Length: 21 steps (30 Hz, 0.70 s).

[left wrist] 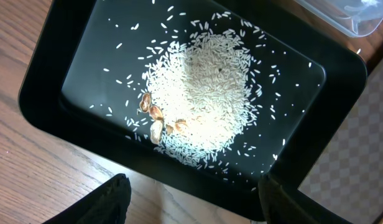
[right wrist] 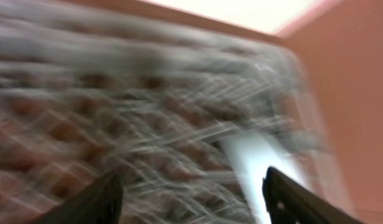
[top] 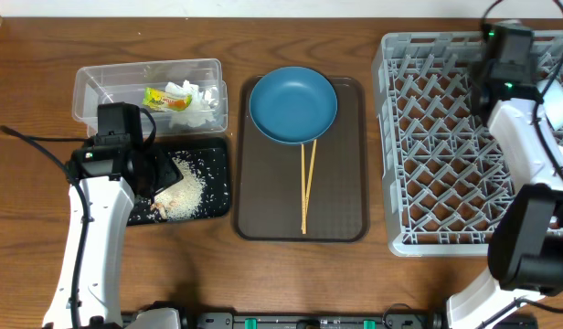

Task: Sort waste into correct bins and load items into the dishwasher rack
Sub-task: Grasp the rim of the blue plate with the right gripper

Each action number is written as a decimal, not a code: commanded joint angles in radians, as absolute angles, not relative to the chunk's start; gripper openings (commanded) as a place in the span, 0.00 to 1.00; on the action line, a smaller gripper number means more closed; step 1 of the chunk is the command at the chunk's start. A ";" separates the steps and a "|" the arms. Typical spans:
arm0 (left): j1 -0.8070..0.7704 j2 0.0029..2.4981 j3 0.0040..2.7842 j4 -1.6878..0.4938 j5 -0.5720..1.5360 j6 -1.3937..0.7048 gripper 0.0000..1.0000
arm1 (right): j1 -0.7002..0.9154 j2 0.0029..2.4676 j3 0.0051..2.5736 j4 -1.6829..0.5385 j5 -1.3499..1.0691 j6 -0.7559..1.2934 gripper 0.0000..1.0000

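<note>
The black tray (top: 213,174) holds a heap of rice-like scraps (top: 183,194) with a few brown bits; it also fills the left wrist view (left wrist: 48,93), the scraps (left wrist: 204,102) in its middle. My left gripper (left wrist: 191,202) is open and empty above the tray's near edge. The clear box (top: 90,87) holds white tissue (top: 201,100) and a yellow-green wrapper (top: 163,97). The blue plate (top: 293,102) and wooden chopsticks (top: 307,187) lie on the brown serving tray (top: 341,219). My right gripper (right wrist: 191,199) is open and empty over the grey rack (top: 428,137); that view is blurred.
A white object (top: 560,96) shows at the rack's right side behind the right arm. Bare wooden table lies in front of the trays.
</note>
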State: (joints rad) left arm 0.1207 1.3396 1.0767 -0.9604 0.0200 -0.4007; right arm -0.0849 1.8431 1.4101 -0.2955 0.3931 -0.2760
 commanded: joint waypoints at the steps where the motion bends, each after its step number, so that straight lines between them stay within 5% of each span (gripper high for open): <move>1: 0.124 1.326 1.084 -0.960 0.015 -0.414 0.69 | -0.006 1.810 1.409 -0.329 -0.040 -0.058 0.66; 7: 0.124 1.326 1.084 -0.961 0.014 -0.414 0.70 | 0.134 1.819 1.409 -0.332 -0.278 0.134 0.59; 21: 0.124 1.326 1.084 -0.961 0.014 -0.414 0.70 | 0.405 1.907 1.407 -0.356 0.074 0.312 0.59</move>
